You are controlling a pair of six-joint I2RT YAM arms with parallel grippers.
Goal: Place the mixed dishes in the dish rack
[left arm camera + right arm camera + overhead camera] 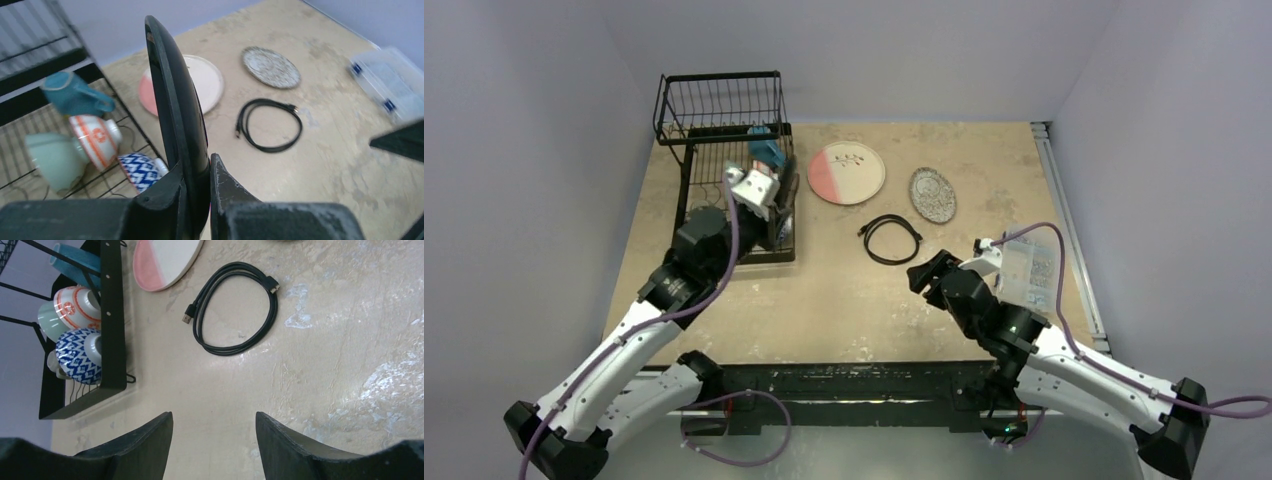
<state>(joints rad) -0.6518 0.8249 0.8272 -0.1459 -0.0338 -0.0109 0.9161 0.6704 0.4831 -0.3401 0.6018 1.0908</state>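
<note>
Dish rack (pixel 720 108) sits far left in the top view. Pink-and-white large plate (pixel 847 173) and speckled grey small plate (pixel 932 194) lie on the table (pixel 844 290) beside it, not loaded.

Left wrist: left gripper (pixel 200 185) clamped on black plate (pixel 177 110), edge-up at the rack. Mint-green bowl (pixel 52 157) and red-patterned bowl (pixel 95 140) already racked.

Right wrist: right gripper (pixel 214 440) jaws apart, empty, near black coiled cable (pixel 235 310).

Roughly halfway, by the look of it.

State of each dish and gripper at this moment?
left gripper, shut on black plate
black plate, upright, gripped by its edge
right gripper, open, empty
pink-and-white plate, flat on table
speckled plate, flat on table
red-patterned bowl, in dish rack
mint-green bowl, in dish rack
blue-patterned bowl, in dish rack
teal mug, in dish rack
black cable, coiled on table
</note>
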